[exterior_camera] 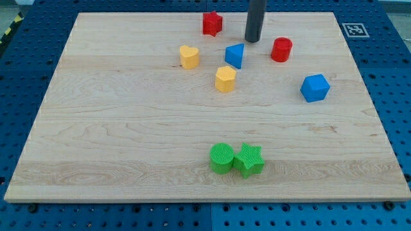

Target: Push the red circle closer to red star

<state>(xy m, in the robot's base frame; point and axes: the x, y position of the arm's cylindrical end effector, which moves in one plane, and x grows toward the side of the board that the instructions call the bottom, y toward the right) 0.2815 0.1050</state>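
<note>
The red circle [281, 49] is sitting near the view's top, right of centre, well apart from the red star [212, 23] at the top edge; my tip [252, 40] is standing between them, just left of the circle and not touching it. There is no claw here, only a bare rod, so nothing is opening or closing. The circle is looking light, stiff and likely to slide or spin off; I would be pushing its right side, past the blue triangular block [236, 55].
</note>
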